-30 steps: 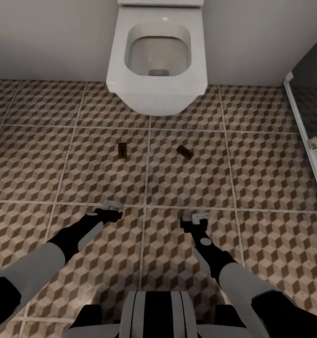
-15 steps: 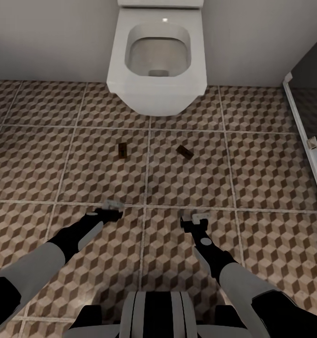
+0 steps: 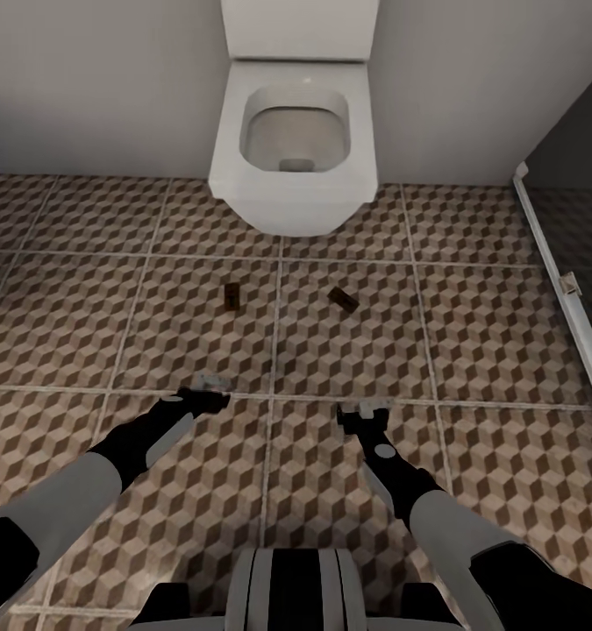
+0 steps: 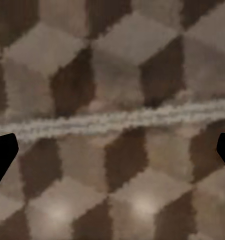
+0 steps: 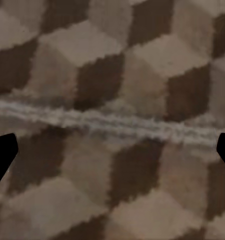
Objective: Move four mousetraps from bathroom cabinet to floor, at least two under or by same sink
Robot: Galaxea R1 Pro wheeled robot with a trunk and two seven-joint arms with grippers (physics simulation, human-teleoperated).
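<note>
Two mousetraps on the floor (image 3: 506,350) ahead of me: left trap (image 3: 231,296) and right trap (image 3: 343,300), well apart, both near the toilet (image 3: 291,188), no sink here.
Left tool (image 3: 210,386): fingers spread wide, empty, low over a grout line.
Right tool (image 3: 367,408): likewise wide and empty.
Step, as I judge it: between placements, two traps still to fetch.
Next: I turn toward the cabinet; at least two traps must end beside the sink.

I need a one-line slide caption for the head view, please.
Two mousetraps lie on the bathroom floor before a white toilet.
</note>
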